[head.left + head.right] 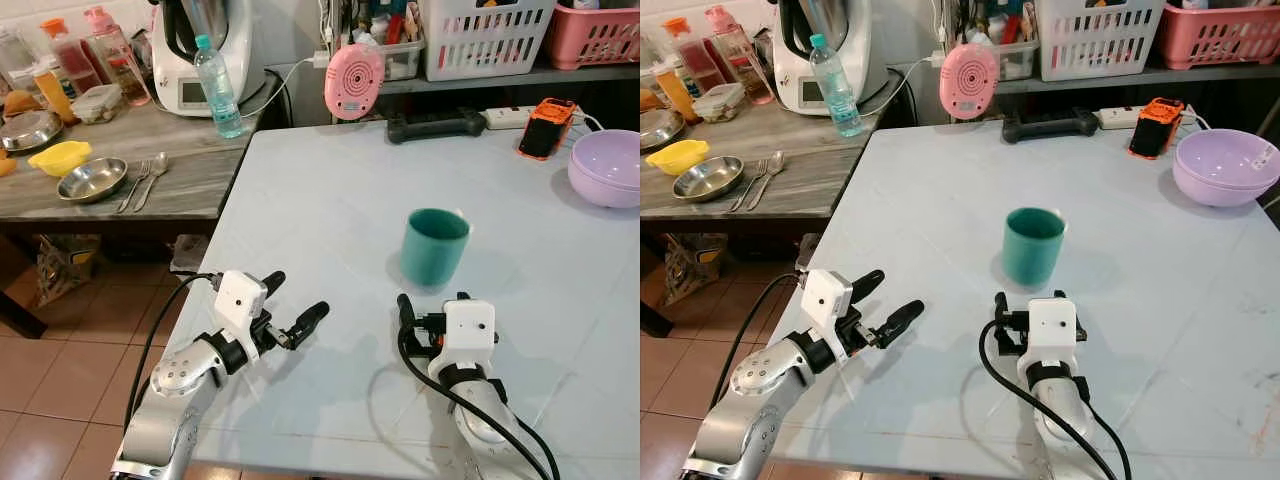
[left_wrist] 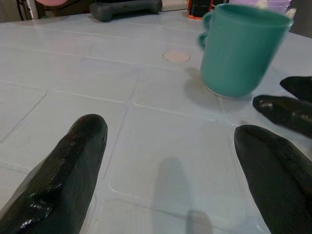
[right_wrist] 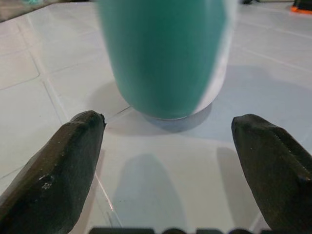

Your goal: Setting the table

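Observation:
A teal cup (image 1: 436,245) stands upright near the middle of the pale white table (image 1: 330,190). My right gripper (image 1: 433,300) rests low over the table just in front of the cup, open, with the cup (image 3: 163,53) close ahead between the lines of its fingers (image 3: 73,161) and nothing held. My left gripper (image 1: 298,296) hovers near the table's front left part, open and empty, pointing toward the cup (image 2: 241,48) from the left. A fork and spoon (image 1: 145,182) and a steel bowl (image 1: 92,180) lie on the wooden side table to the left.
A purple bowl (image 1: 607,165) sits at the table's right edge, an orange device (image 1: 547,127) and a black handled object (image 1: 437,124) at its back. The side table (image 1: 190,185) also carries a yellow bowl (image 1: 60,157), a water bottle (image 1: 217,85) and jars. A tiled floor gap lies below the left edge.

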Tool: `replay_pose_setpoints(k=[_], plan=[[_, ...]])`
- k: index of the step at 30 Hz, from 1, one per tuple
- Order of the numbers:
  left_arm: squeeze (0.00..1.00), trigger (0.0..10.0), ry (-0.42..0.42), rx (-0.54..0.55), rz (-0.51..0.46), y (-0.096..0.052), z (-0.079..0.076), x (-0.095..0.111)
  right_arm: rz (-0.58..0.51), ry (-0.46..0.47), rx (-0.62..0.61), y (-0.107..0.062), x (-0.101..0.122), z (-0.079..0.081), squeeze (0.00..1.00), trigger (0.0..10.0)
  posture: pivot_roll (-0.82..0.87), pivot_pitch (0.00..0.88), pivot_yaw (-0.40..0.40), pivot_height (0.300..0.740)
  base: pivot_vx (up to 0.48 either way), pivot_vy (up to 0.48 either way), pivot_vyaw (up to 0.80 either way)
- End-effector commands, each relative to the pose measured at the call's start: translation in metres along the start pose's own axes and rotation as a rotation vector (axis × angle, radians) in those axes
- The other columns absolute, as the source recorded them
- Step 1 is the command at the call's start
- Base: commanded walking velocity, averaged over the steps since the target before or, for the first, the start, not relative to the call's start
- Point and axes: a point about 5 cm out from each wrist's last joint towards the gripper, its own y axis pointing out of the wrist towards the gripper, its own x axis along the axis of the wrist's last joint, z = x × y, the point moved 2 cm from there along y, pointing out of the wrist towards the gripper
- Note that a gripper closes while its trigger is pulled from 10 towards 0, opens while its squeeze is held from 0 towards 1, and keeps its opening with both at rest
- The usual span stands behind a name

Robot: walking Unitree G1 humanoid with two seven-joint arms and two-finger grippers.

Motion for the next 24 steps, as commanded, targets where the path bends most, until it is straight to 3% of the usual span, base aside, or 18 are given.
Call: replay_pose_setpoints(k=[1,8,24], plan=[[0.0,10.0,0.012,0.001,-0.001,-0.002,0.002,0.005,-0.035,0.012,0.018,0.0,0.009,0.008,0.0,10.0,-0.05,0.086,0.142,0.74,0.0,0.0,0.0],[0.0,10.0,0.012,-0.002,0.004,-0.004,0.0,0.004,-0.032,0.007,0.038,0.0,0.007,0.011,0.0,10.0,-0.04,0.082,0.137,0.74,0.0,0.0,0.0],[0.0,10.0,-0.008,0.013,-0.001,0.003,-0.001,0.001,-0.014,-0.02,0.08,-0.003,0.006,-0.001,0.0,10.0,-0.08,0.084,0.126,0.74,0.0,0.0,0.0]])
